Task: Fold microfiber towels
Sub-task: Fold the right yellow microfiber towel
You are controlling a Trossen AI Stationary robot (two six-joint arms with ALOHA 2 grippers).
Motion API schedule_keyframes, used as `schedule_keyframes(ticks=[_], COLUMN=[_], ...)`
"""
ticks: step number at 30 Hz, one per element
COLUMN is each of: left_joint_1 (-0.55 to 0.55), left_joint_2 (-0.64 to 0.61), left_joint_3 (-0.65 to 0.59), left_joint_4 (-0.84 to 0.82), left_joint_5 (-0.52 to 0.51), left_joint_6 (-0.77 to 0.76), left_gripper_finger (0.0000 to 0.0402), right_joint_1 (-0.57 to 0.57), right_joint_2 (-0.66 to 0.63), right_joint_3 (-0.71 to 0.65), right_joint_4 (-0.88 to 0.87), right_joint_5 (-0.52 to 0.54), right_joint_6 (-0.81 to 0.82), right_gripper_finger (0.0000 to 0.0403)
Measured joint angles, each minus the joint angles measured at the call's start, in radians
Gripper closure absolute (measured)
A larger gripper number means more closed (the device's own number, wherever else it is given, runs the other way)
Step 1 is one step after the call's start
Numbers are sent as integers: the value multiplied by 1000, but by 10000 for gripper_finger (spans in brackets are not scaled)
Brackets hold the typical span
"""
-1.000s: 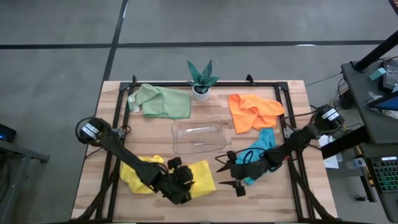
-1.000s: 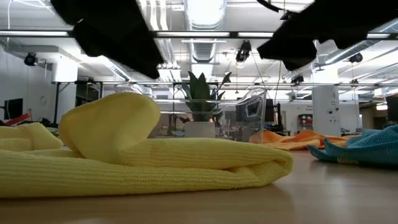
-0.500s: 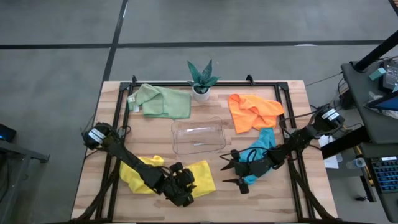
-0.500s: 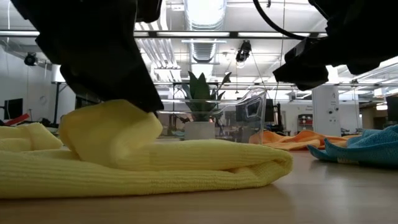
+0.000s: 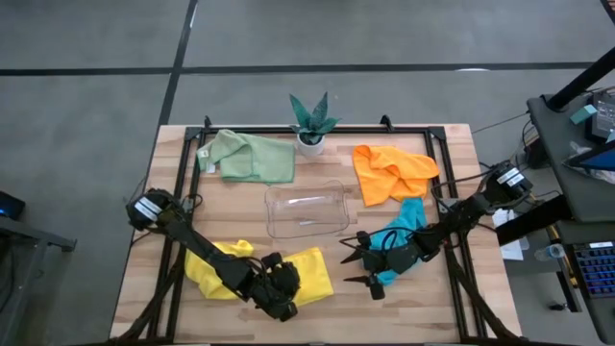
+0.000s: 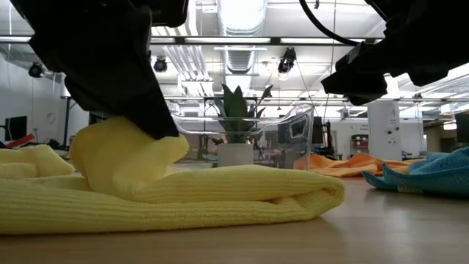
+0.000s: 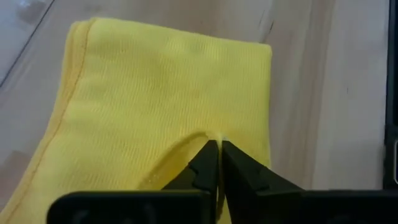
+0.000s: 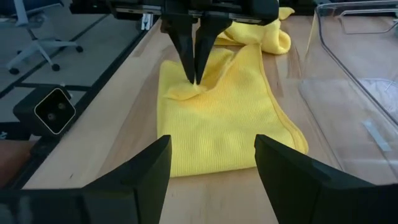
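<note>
Pinching a small ridge of the folded yellow towel (image 7: 168, 93) between my left gripper (image 7: 218, 149) fingers, I have them closed on the cloth near its front edge, close to the table's (image 5: 423, 312) near side. A second yellow towel (image 5: 213, 269) lies bunched just beside it, under my left arm. My right gripper (image 8: 211, 171) hovers with its fingers spread wide and empty, near the folded towel's right end, over the teal-blue towel (image 5: 402, 235). The orange towel (image 5: 389, 170) lies crumpled at the far right, the pale green towel (image 5: 248, 157) at the far left, with the clear tray (image 5: 307, 210) between them
</note>
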Motion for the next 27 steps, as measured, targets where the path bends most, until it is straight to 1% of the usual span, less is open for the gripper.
schedule_keyframes(ticks=[7, 10, 16, 20, 23, 27], left_joint_1=[-17, -17, -18, -18, -19, -19], left_joint_2=[-27, -33, -66, -89, -99, -101], left_joint_3=[0, -1, -5, -5, -5, -5], left_joint_4=[-18, -58, -149, -173, -168, -168], left_joint_5=[150, 187, 201, 232, 237, 241], left_joint_6=[1, -6, -9, -9, -10, -11], left_gripper_finger=[399, 399, 398, 395, 381, 346], right_joint_1=[0, 0, 0, -1, -1, -1], right_joint_2=[0, 0, 0, 0, 0, 0], right_joint_3=[0, 0, 0, 0, 0, 0], right_joint_4=[0, 1, 4, 7, 7, 7], right_joint_5=[0, 0, 0, 0, 0, 0], right_joint_6=[-6, -6, -10, -11, -12, -12], right_gripper_finger=[184, 184, 184, 184, 184, 184])
